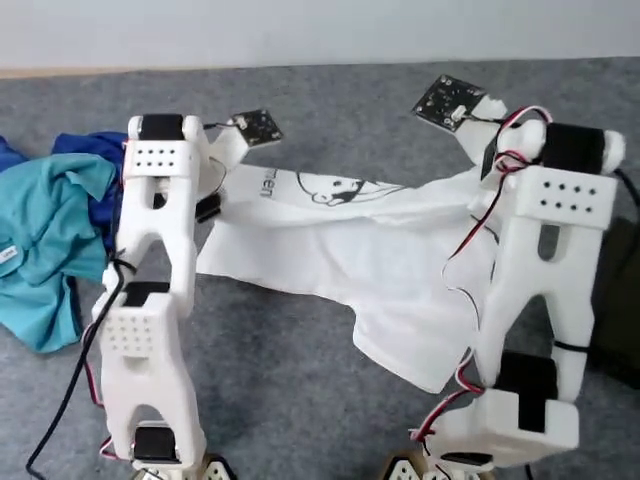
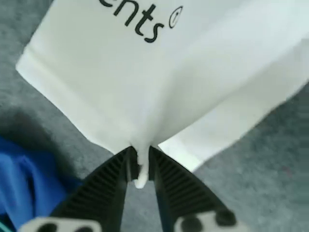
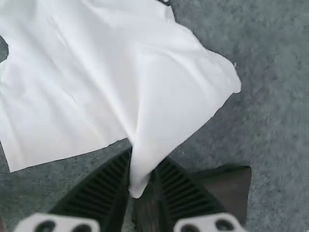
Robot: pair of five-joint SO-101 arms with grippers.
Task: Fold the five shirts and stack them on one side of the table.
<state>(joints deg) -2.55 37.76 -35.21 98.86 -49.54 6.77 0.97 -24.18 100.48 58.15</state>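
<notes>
Shirts, three or four in sight of the five called for, on a grey bench [image 1: 280, 390].

1. Teal shirt [image 1: 45, 230]: unfolded, crumpled in a heap at the bench's left edge. It is probably waiting its turn.
2. Blue shirt [image 1: 85, 150]: bunched under and behind the teal one, at the same left edge, also unfolded. The heap lies just beside the left arm but apart from the white cloth.
3. Left claw [image 2: 140, 166]: closed narrow on a pinch of the white shirt's left end. The cloth rises to the jaws in a small ridge, which suggests a grip on the edge alone rather than on a bundle.
4. White shirt [image 1: 340, 240]: lies across the middle of the bench between the two arms. It is spread mostly flat with the printed side up, and the print is toward the far edge. One loose flap trails toward the near edge. It is likely held at both ends so that it can be drawn taut and carried over in one fold.
5. Right claw [image 3: 142, 181]: closed narrow on a gathered fold at the shirt's right end, with a tongue of fabric hanging between the jaws.
6. Dark flat piece of cloth [image 1: 615, 300]: at the bench's right edge, beside the right arm. Whether it is a shirt, and whether it is folded, cannot be told.

Folding of the white shirt appears barely begun, and no stack has been formed.
</notes>
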